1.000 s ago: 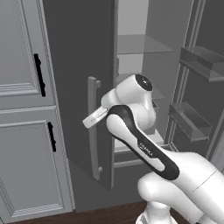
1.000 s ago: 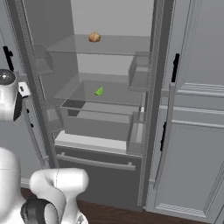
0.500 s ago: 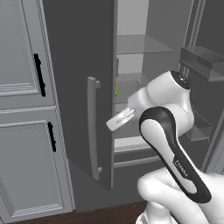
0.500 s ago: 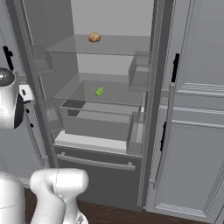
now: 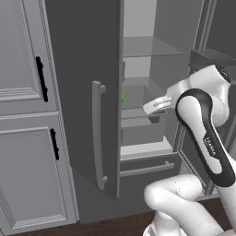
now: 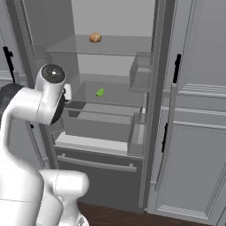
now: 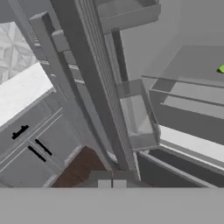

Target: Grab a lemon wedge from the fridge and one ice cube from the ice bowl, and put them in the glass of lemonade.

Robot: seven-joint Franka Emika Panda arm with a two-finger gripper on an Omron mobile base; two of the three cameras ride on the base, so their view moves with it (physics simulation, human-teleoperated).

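Rising from the base, the white arm bends its elbow high in front of the open fridge (image 6: 154, 88), and its gripper (image 5: 156, 106) reaches out level toward the shelves in the left base view; from that angle I cannot tell whether the fingers are spread or pressed together, and the hand view shows only two small tips (image 7: 111, 183) side by side at its lower edge, too little to judge. Nearest on the left stands the left fridge door (image 5: 83, 92), swung open, with its long vertical bar handle (image 5: 97, 133) facing the camera. Beyond the gripper, inside, a pale drawer front (image 6: 95, 143) sits above the bottom drawer with its horizontal handle (image 6: 97, 164). Farther in, the lemon wedge (image 6: 100, 92) lies on the middle clear shelf, well apart from the gripper. On the top shelf, farthest back, rests a round tan-brown lump (image 6: 95, 38). Panelled grey cabinets (image 5: 23, 138) with black handles flank the fridge.
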